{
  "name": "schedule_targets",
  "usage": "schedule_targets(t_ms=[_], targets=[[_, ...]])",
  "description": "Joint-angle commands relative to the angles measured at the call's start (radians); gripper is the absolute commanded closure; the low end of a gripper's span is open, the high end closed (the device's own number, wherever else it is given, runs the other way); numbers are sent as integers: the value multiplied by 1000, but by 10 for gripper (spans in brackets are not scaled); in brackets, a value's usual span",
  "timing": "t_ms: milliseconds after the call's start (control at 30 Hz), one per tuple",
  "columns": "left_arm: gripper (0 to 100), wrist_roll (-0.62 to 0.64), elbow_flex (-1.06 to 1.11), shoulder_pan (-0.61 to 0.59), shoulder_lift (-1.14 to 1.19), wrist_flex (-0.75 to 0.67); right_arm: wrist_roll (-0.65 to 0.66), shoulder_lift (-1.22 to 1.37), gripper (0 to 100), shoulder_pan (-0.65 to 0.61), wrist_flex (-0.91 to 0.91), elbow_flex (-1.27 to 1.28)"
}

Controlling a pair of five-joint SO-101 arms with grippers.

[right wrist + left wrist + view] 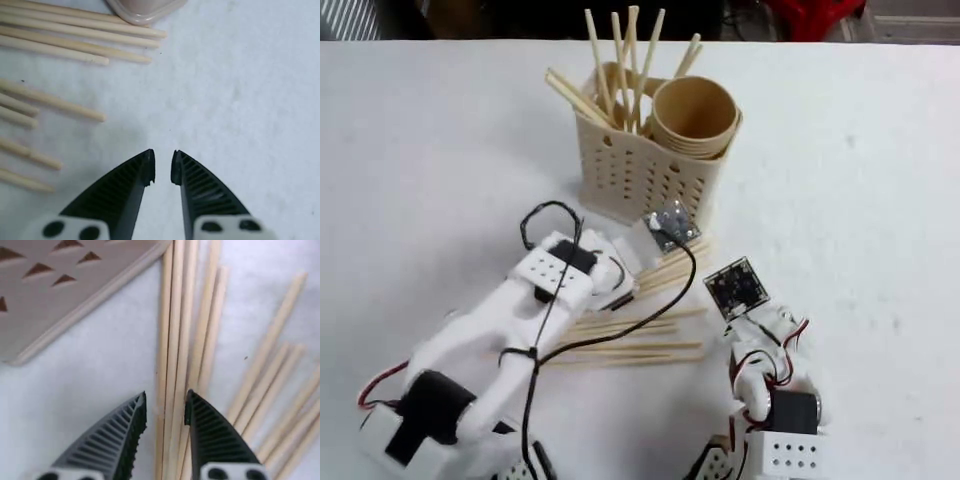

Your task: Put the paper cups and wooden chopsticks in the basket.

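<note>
**A:** From above, where does everything lie?

**B:** The basket stands toward the far side of the white counter. Stacked paper cups sit in its right part, and standing chopsticks lean in its left. Loose chopsticks lie flat in front of it, between the left arm and the right arm.

**A:** And the left wrist view?

**B:** The left pincer hangs low over the loose chopsticks. Its jaws are narrowly parted, and a few sticks run through the gap. I cannot tell whether the pads touch them. The basket's perforated wall is near.

**A:** The right wrist view?

**B:** The right pincer is over bare counter, its jaws barely apart and holding nothing. The ends of the loose chopsticks lie nearby, with a basket corner beyond them.
</note>
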Motion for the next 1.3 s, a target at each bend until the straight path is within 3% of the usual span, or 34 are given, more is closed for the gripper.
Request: schedule_targets(t_ms=[0, 167, 333, 500, 1000, 1267], targets=[[849, 0, -84, 15, 114, -12, 6, -7, 929, -5, -8, 9], [827, -2, -276, 13, 283, 163, 6, -7, 929, -5, -8, 9], [903, -14, -287, 13, 289, 216, 6, -7, 929, -5, -8, 9], [956, -107, -285, 5, 283, 319, 6, -7, 929, -5, -8, 9], [970, -358, -285, -277, 277, 532, 6, -7, 929, -5, -8, 9], [970, -356, -285, -372, 277, 542, 6, -7, 929, -5, -8, 9]])
